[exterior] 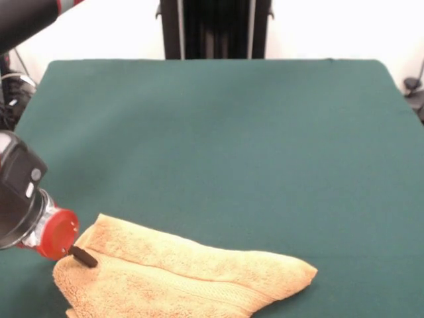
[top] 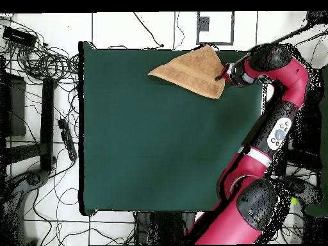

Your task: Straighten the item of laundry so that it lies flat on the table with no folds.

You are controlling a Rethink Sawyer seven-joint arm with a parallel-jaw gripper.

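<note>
The orange-yellow towel [exterior: 179, 278] lies at the table's near left corner in the front view, folded over on itself, with a long crease along its length and its lower part cut off by the picture's bottom edge. In the overhead view the towel [top: 192, 70] is at the top edge of the green table [top: 160, 147]. My gripper [exterior: 81, 255] comes in from the left and its dark tip touches the towel's left end. In the overhead view the gripper [top: 224, 73] is at the towel's right end. The table [exterior: 232, 132] is bare elsewhere.
The robot's pedestal [exterior: 215, 30] stands at the table's far side. The red arm [top: 282, 122] runs along the table's right edge in the overhead view. Cables and stands [top: 38, 64] lie on the floor beyond the left edge.
</note>
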